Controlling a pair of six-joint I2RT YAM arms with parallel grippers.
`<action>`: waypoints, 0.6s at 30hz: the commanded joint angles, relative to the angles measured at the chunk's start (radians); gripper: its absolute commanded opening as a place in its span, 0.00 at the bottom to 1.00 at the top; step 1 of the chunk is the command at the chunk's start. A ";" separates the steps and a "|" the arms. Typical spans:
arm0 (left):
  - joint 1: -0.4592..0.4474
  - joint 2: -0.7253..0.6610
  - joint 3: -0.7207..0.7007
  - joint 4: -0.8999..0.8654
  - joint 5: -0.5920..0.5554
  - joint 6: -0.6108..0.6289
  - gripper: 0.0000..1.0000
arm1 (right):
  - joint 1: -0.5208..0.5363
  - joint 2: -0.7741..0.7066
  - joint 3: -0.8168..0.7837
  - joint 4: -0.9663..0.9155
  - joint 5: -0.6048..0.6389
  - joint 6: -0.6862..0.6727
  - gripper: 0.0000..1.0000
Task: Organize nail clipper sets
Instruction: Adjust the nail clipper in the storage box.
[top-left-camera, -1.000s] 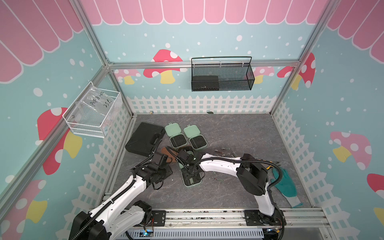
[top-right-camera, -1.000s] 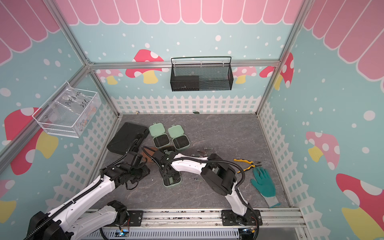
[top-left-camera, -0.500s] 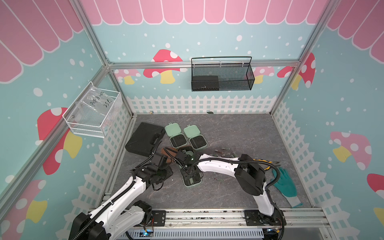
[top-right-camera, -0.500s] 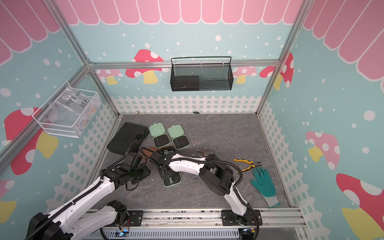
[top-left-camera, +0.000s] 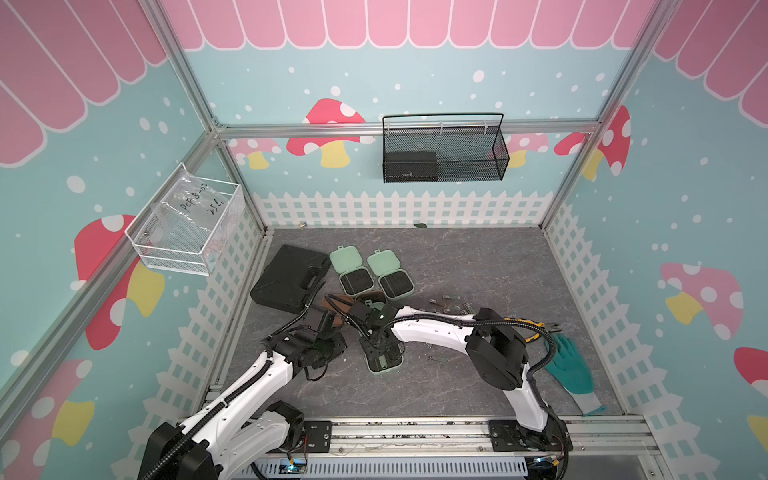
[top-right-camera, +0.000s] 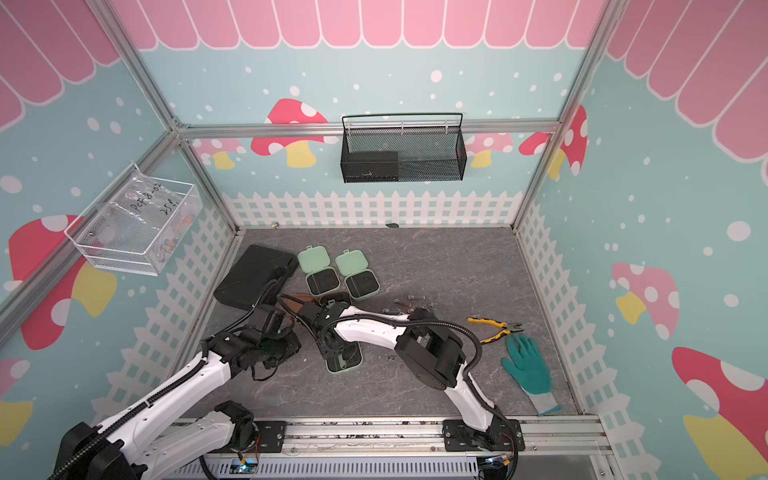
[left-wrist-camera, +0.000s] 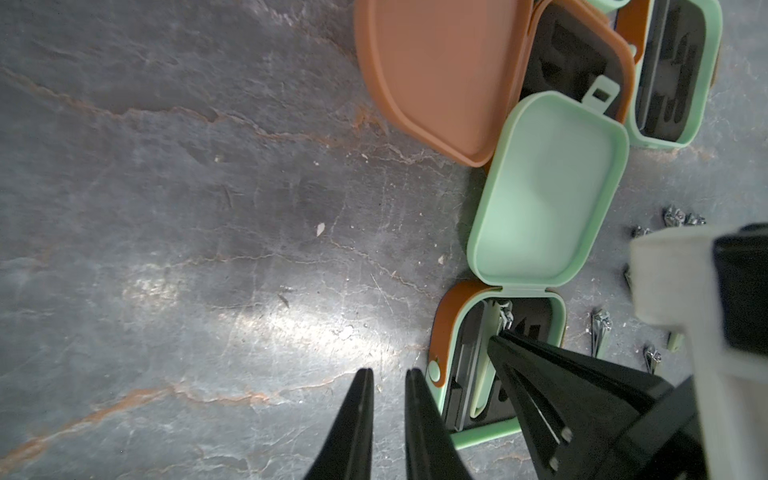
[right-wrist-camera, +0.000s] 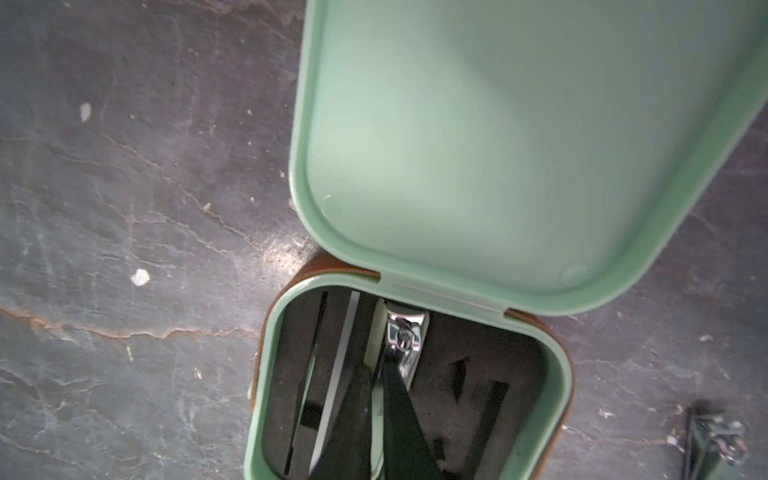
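I have the right fingers pinched on the silver clipper, its long axis along the near mint case's slot; left fingers, narrow and empty, hover just left.

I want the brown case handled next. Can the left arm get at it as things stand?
Probably yes: the left gripper hangs over bare table beside the open brown case, nothing between them. A mint lid overlaps its near corner.

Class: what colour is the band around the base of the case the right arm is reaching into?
Brown band; clearest in the left wrist view.
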 joint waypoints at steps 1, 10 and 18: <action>0.004 0.009 0.013 0.005 0.011 0.012 0.17 | 0.029 0.347 -0.136 0.068 -0.219 -0.010 0.09; 0.004 0.005 0.008 0.014 0.032 0.005 0.15 | 0.011 0.370 -0.139 0.075 -0.240 -0.021 0.10; 0.004 0.018 0.018 0.015 0.044 0.007 0.14 | -0.013 0.393 -0.136 0.083 -0.265 -0.038 0.10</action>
